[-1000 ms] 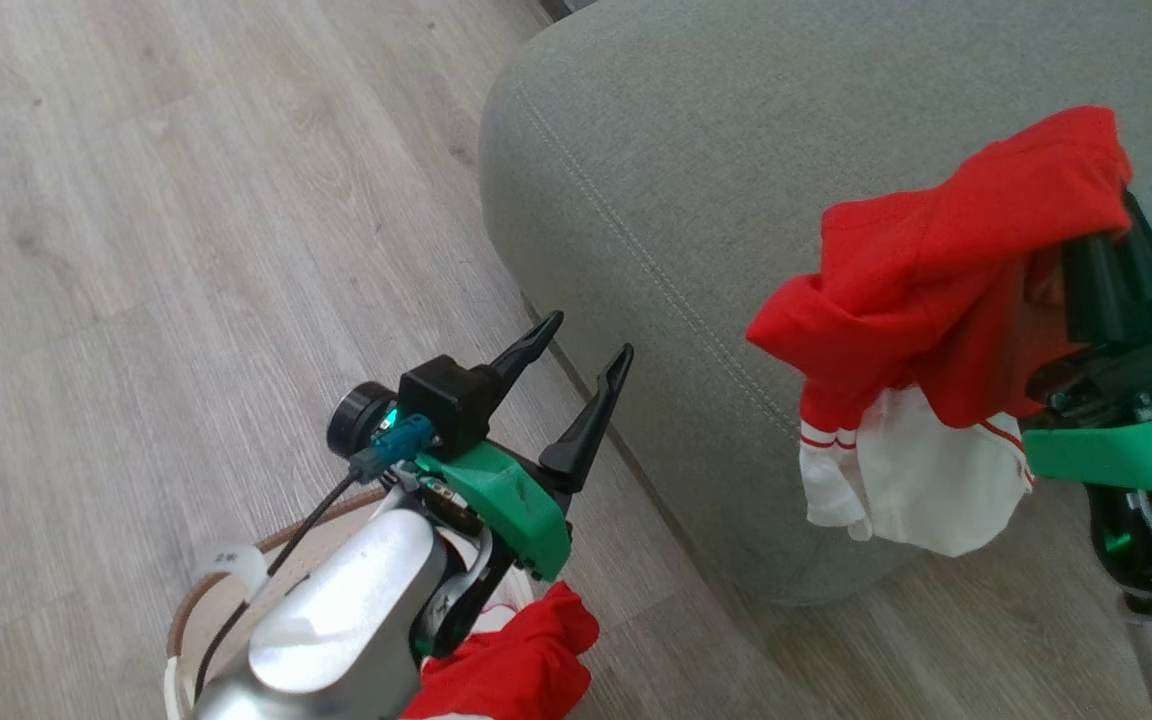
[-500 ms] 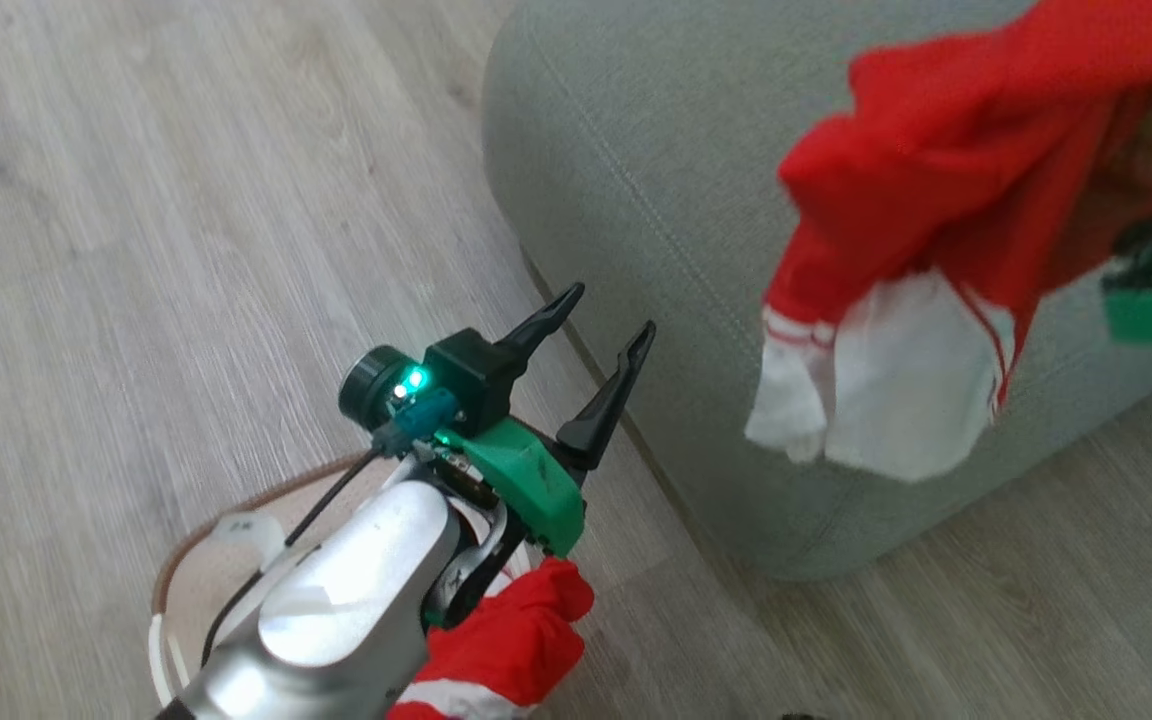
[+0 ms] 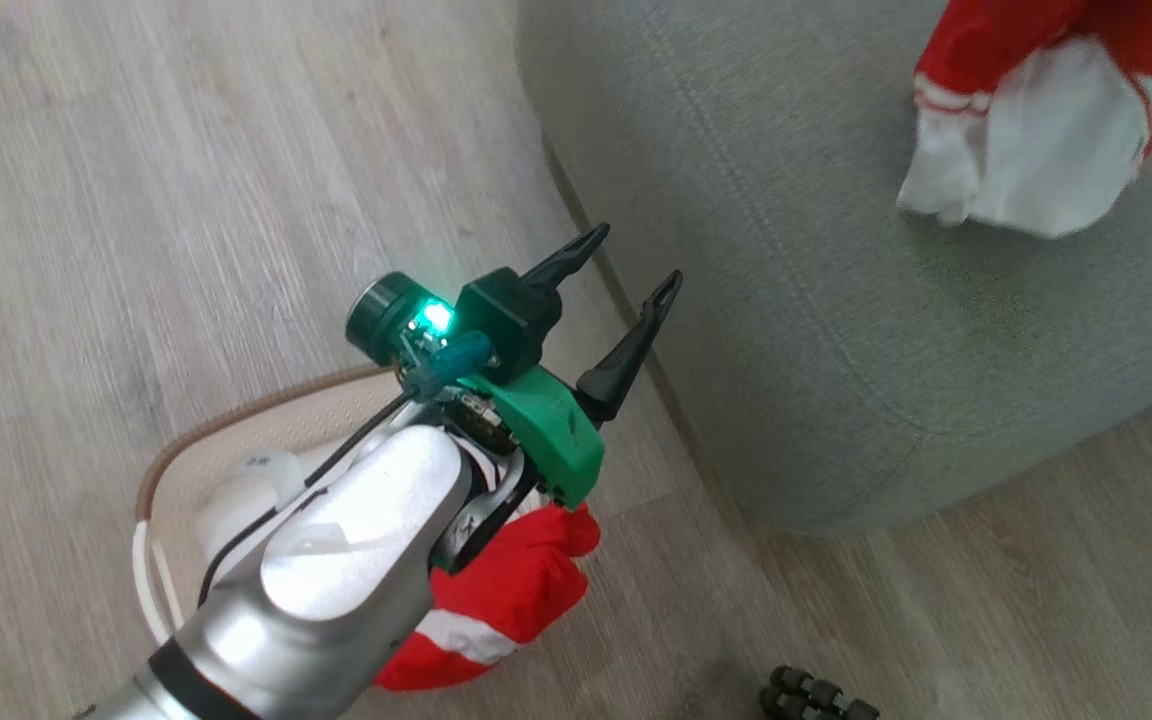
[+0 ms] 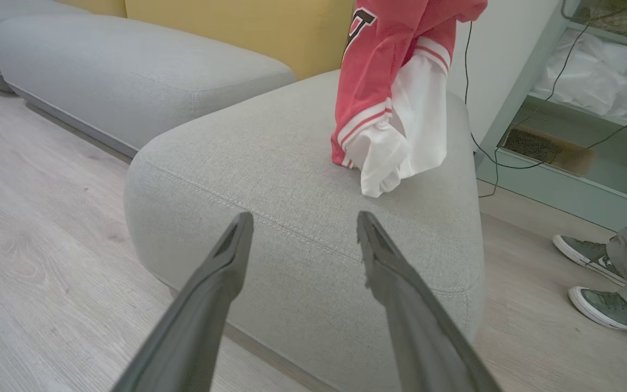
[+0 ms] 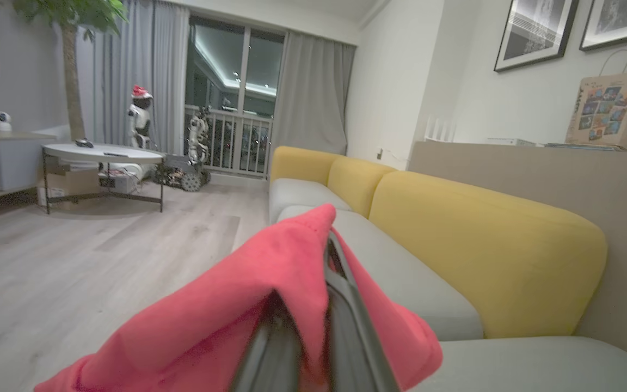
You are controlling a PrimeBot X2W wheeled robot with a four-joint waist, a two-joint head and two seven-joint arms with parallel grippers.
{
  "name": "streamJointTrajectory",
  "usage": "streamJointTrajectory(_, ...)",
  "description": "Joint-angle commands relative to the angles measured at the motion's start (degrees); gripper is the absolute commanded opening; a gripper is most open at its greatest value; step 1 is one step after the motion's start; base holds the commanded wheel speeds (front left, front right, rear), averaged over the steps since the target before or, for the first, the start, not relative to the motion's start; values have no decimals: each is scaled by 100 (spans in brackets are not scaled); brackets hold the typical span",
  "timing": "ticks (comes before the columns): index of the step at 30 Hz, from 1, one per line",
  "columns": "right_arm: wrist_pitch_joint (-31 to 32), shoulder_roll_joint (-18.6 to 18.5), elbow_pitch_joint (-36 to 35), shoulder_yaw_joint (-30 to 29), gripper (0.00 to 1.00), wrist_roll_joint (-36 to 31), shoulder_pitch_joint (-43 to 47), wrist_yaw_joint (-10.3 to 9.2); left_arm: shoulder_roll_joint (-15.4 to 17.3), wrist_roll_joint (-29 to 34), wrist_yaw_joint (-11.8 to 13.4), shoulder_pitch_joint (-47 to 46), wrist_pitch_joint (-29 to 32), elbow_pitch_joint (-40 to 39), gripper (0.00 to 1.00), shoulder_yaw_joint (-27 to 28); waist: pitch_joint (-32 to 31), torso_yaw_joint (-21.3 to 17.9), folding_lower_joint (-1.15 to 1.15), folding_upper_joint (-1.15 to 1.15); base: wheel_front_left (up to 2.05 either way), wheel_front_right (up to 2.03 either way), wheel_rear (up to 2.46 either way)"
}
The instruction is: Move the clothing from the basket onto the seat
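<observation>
A red and white garment (image 3: pixel 1026 150) hangs over the grey seat (image 3: pixel 836 350) at the head view's top right. In the left wrist view its white hem (image 4: pixel 395 163) touches the seat (image 4: pixel 270 179). My right gripper (image 5: pixel 331 245) is shut on this garment (image 5: pixel 259 283), with red cloth draped over its fingers. My left gripper (image 3: pixel 633 258) is open and holds nothing, just above the cream basket (image 3: pixel 236 425), by the seat's corner. Another red garment (image 3: pixel 506 590) with a white stripe lies in the basket, partly hidden under my left arm. The left fingertips (image 4: pixel 243 220) point at the seat's front edge.
Wood floor surrounds the seat. Yellow backrests (image 5: pixel 482 239) stand behind the grey cushions. A person's shoes (image 4: pixel 591 256) stand to the right of the seat, near a shelf with cables (image 4: pixel 564 152). Small black wheels (image 3: pixel 816 695) show at the head view's bottom. A round table (image 5: pixel 101 155) stands far off.
The head camera has shifted. The held garment has risen and moved from the seat's front edge to above its top. The right gripper has left the head view. My left gripper stays open.
</observation>
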Motion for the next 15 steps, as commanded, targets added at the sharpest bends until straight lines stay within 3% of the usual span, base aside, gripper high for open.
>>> streamJointTrajectory(1,-36,-287,168,54,0,-1,-312,-1,39,71,6,-320,31,-197,100,143,194,129,-1,0,0,0,0)
streamJointTrajectory(8,-36,-556,1030,83,0,-235,-853,-1,-2,143,14,-472,89,-209,100,67,460,284,-1,0,0,0,0)
streamJointTrajectory(15,-36,-617,2080,491,0,-359,-950,-1,-27,205,9,-589,124,-230,100,-22,697,403,-1,0,0,0,0)
